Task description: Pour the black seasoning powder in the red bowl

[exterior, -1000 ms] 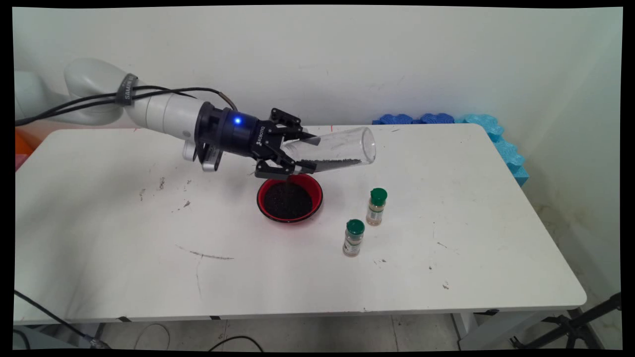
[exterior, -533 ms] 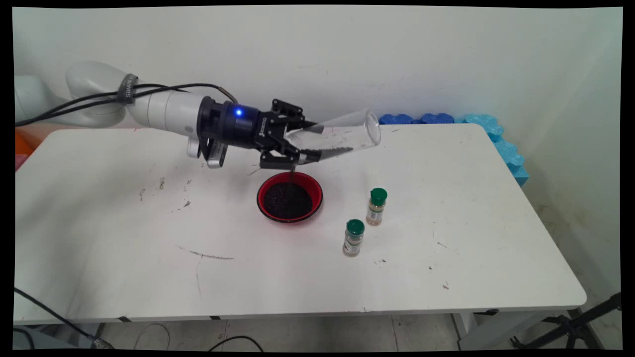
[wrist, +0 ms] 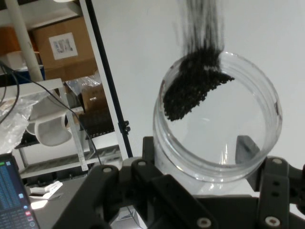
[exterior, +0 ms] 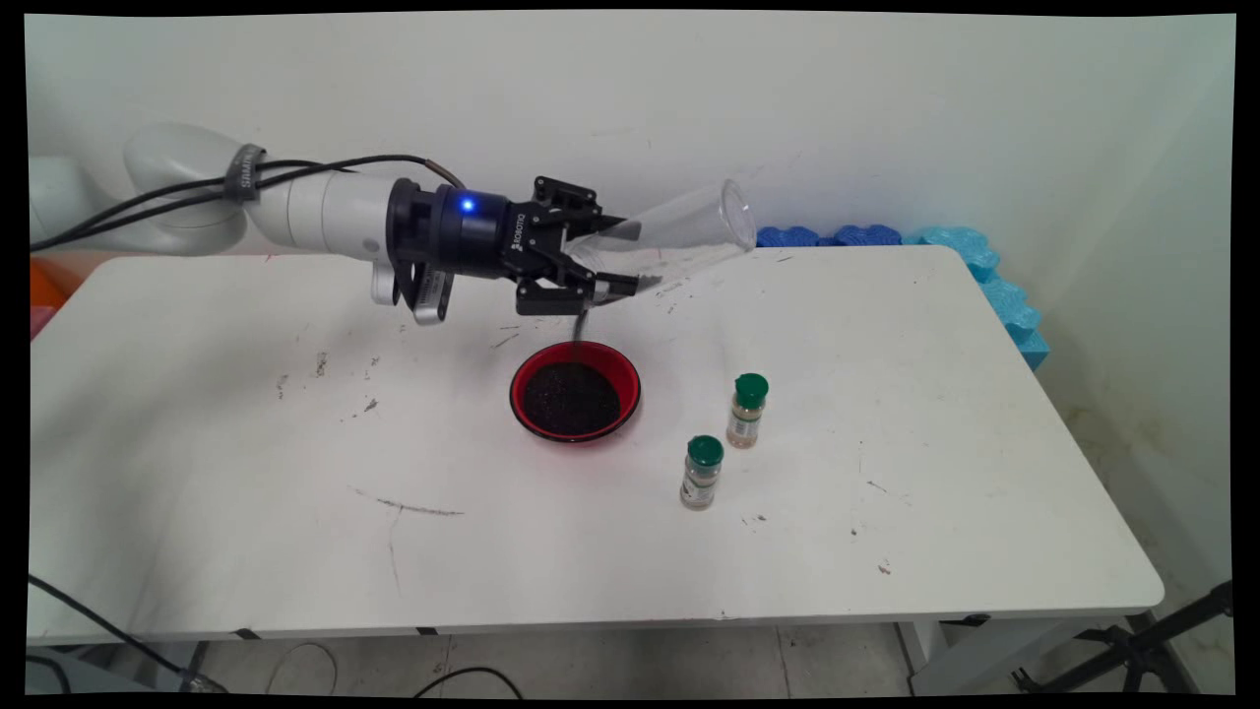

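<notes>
The pincer (exterior: 618,260) is clamped on a clear glass (exterior: 679,236), gripping it near its mouth, one finger (exterior: 618,289) below the wall and one above. The glass hangs in the air above the red bowl (exterior: 575,392), lying nearly on its side with its closed base raised and pointing away from the arm, toward the wall, and its open mouth lowered over the bowl's far rim. A thin dark stream of black grains (exterior: 581,327) falls from the mouth down into the bowl, whose inside is already covered by a layer of the same dark grains. In the hand view the glass (wrist: 224,119) is seen through its open mouth, with a heap of black grains (wrist: 193,86) lying against the wall at the rim and streaking away from it. The bowl stands on the white worktop (exterior: 246,512), roughly at its middle. Two small spice jars with green lids stand upright near the bowl on the side away from the arm: the nearer jar (exterior: 703,473) just off the bowl's near edge, the farther jar (exterior: 747,411) beside it, a little closer to the wall; the two are apart from each other and from the bowl. Blue foam pieces (exterior: 975,266) lie at the worktop's far corner, well apart from the bowl, past the jars.
</notes>
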